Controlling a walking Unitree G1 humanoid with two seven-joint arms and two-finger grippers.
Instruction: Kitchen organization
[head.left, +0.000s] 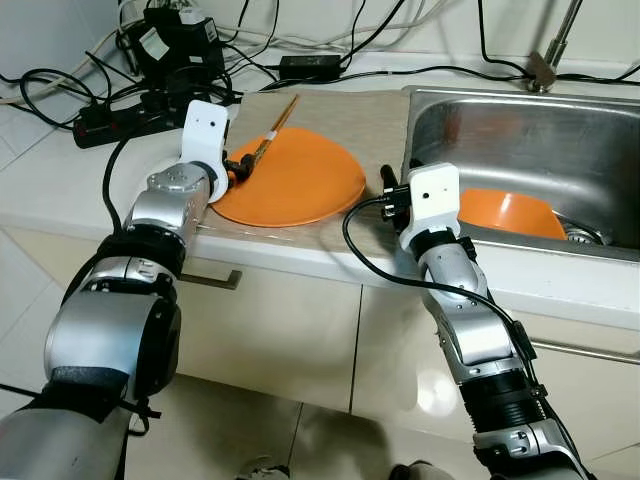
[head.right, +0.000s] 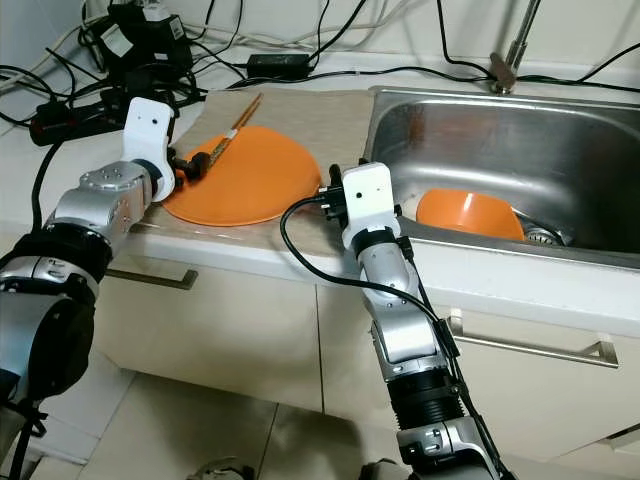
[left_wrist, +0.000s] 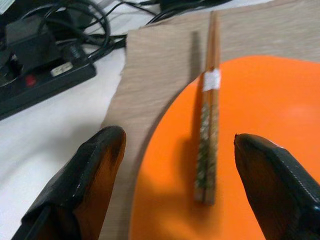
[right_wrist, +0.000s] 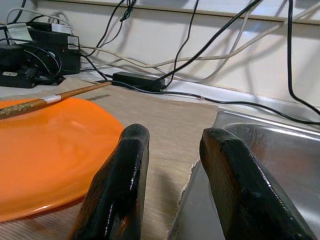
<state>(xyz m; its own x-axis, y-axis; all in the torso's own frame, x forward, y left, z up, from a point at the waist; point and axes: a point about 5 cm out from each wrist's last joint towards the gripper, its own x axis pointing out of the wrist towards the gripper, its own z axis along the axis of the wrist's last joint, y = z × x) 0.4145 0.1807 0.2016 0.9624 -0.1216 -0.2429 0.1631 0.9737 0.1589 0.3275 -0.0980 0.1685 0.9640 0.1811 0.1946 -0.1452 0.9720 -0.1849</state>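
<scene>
Chopsticks (left_wrist: 207, 125) on orange plate (head.left: 300, 180)

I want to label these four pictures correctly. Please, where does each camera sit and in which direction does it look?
Left eye view: on the head, looking forward and down at the counter and sink; both silver arms show.
Right eye view: the same scene from the other eye.
Left wrist view: on the left arm, looking along the open left gripper at the chopsticks on the orange plate.
Right wrist view: on the right arm, looking along the right gripper over the mat.
Both wrist views share plate and chopsticks.
</scene>
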